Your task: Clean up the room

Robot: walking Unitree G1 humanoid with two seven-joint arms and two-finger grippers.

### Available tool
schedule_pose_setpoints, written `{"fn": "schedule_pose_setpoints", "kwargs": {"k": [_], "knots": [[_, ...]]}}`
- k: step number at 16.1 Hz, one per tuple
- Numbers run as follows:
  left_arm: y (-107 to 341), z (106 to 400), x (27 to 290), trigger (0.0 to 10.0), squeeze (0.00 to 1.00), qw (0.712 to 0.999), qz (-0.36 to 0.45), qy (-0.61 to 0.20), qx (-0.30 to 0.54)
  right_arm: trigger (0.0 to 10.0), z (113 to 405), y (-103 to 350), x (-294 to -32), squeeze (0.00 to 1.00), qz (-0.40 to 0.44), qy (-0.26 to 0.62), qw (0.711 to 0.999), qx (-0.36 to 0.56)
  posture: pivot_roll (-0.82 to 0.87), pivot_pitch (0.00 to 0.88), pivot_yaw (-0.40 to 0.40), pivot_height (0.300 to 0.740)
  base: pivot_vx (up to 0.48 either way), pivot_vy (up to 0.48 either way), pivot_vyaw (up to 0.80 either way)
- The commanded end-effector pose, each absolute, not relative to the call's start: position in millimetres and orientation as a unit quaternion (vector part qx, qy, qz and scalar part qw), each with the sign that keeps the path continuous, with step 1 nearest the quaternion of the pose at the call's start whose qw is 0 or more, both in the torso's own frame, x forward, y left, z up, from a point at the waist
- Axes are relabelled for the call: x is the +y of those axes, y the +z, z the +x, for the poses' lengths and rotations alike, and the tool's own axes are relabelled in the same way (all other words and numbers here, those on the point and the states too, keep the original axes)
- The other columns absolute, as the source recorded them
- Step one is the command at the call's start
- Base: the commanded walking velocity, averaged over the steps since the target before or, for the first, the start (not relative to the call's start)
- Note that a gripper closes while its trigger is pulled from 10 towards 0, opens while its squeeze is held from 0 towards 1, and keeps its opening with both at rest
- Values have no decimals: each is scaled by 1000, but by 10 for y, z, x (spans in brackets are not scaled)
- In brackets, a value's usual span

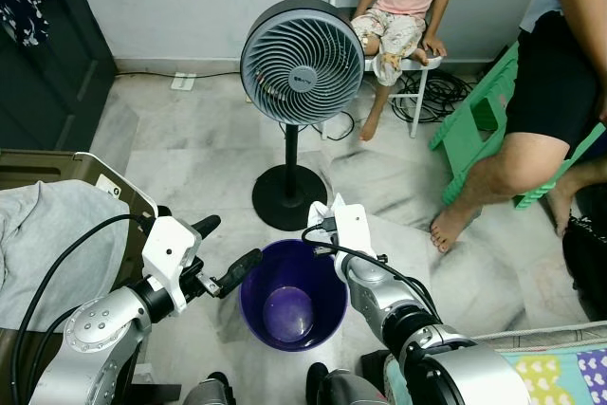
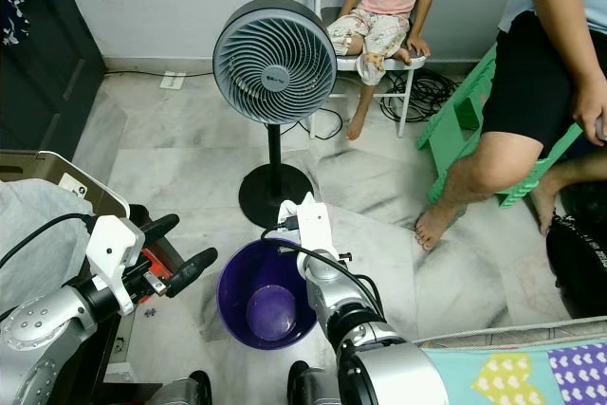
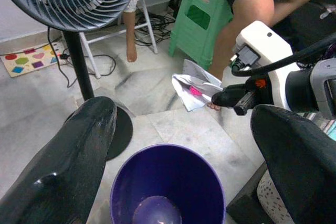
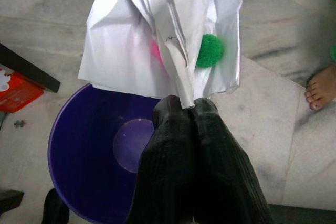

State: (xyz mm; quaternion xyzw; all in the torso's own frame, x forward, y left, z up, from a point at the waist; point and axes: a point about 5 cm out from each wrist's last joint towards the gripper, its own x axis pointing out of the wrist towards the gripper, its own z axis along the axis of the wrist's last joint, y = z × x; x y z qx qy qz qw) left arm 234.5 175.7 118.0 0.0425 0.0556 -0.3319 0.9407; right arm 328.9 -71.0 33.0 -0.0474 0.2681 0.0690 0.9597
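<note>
Right gripper (image 4: pixel 186 109) clamped tight on a crumpled white paper (image 4: pixel 157 40) with green and pink marks, held over the far rim of the purple bin (image 1: pixel 285 308). Left gripper (image 1: pixel 226 253), fingers spread apart and holding nothing, hovers by the bin's left rim. Standing fan (image 1: pixel 302 59) just behind the bin.

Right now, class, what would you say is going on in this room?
The robot is tidying up. Its right gripper is shut on a crumpled sheet of white paper and holds it over the rim of a purple bin on the marble floor. The left gripper hangs open beside the bin, holding nothing. A standing fan is just beyond the bin, and two people sit behind it, one on a white chair, the other by a green stool.
</note>
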Motion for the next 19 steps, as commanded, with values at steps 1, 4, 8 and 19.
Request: {"fn": "schedule_pose_setpoints", "kwargs": {"k": [1,4,8,19], "knots": [[1195,2335,1746,10000,0,939,47,-336,57,10000,3247,268,-732,0,-45,67,956,282,115,234,-62,740,0,0,0],[1201,2349,1754,10000,0,941,46,-331,56,10000,3259,283,-735,1000,-37,65,958,277,115,232,-61,740,0,0,0],[1203,2366,1753,10000,0,941,47,-330,55,10000,3271,296,-745,1000,-35,62,959,273,115,228,-59,740,0,0,0],[1199,2407,1642,10000,0,941,30,-334,35,10000,3523,963,-874,1000,-24,103,992,63,42,117,-62,740,0,0,0]]}}
